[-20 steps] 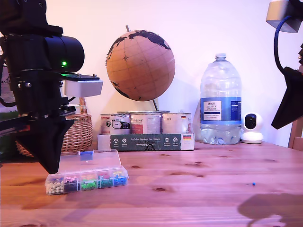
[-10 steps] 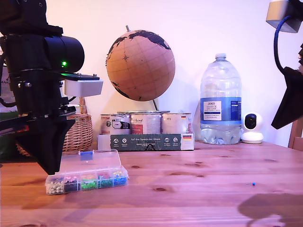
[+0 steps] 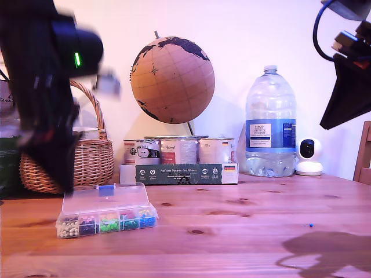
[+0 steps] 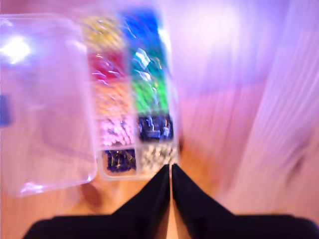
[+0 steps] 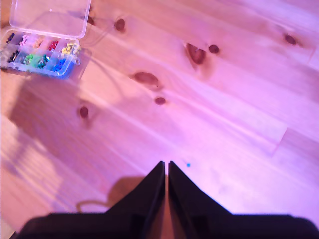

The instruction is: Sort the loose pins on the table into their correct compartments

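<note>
A clear organiser box (image 3: 106,218) lies on the table at the exterior view's left, lid open, its compartments (image 4: 130,94) filled with coloured pinheads. My first gripper (image 4: 171,167) hangs above the box's end by the white cell (image 4: 157,155), jaws shut, nothing visible between them. In the exterior view it (image 3: 62,182) is a motion-blurred dark shape. One loose pin with a blue head (image 3: 312,225) lies on the wood at the exterior view's right. My second gripper (image 5: 166,163) hovers high over that blue pin (image 5: 188,165), jaws shut. From there the box (image 5: 42,50) is far off.
A wicker basket (image 3: 87,162) stands behind the box. A globe (image 3: 172,80), a row of tins in a carton (image 3: 179,165), a large water bottle (image 3: 270,124) and a small white camera (image 3: 308,156) line the back. A chair edge (image 3: 364,153) shows at the exterior view's right.
The first arm has swung upward and toward the exterior view's left, blurring and uncovering the basket. The second arm has risen and shifted slightly left in that view.
</note>
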`<state>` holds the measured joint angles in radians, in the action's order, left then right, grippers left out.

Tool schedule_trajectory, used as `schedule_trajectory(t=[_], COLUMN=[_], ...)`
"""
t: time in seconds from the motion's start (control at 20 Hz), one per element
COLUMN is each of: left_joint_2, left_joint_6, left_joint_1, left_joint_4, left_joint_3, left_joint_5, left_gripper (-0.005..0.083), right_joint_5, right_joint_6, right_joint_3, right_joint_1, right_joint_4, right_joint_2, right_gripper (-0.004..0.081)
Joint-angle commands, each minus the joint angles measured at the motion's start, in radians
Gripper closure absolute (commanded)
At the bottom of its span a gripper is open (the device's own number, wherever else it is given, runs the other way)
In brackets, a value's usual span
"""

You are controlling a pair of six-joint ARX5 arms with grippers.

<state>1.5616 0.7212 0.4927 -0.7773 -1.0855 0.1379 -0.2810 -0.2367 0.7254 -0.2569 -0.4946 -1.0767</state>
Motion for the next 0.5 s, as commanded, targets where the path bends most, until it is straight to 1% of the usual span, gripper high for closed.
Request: schedule_trajectory(t=[0.0, 0.05, 0.15, 0.25, 0.35, 0.45], left_joint_2=[-0.05, -0.08, -0.132, -0.169, -0.203, -0.24], left_joint_6=[-0.148, -0.177, -0.274, -0.334, -0.365, -0.42], left_joint_1=[0.012, 0.017, 0.029, 0.042, 0.057, 0.081], left_joint_4=[0.03, 0.063, 0.138, 0.186, 0.267, 0.364], left_joint_3=[0.001, 0.001, 0.001, 0.011, 0.061, 0.137], left_joint_5=[0.093, 0.137, 0.213, 0.262, 0.282, 0.284], left_gripper=[0.0797, 0.0797, 0.0797, 0.0797, 0.0797, 0.0797], right_joint_5=[-0.001, -0.001, 0.0, 0.003, 0.005, 0.012], right_joint_6=[-0.022, -0.032, -0.064, -0.105, -0.153, -0.174], right_joint_3=[-0.005, -0.005, -0.003, -0.003, 0.003, 0.019], right_joint_1=[-0.004, -0.004, -0.003, -0.003, -0.003, -0.003], right_joint_4=[-0.006, -0.006, 0.003, 0.027, 0.04, 0.037], right_joint_2=[-0.019, -0.026, -0.037, -0.04, -0.04, -0.041], right_gripper=[0.0783, 0.0783, 0.0783, 0.0783, 0.0783, 0.0783])
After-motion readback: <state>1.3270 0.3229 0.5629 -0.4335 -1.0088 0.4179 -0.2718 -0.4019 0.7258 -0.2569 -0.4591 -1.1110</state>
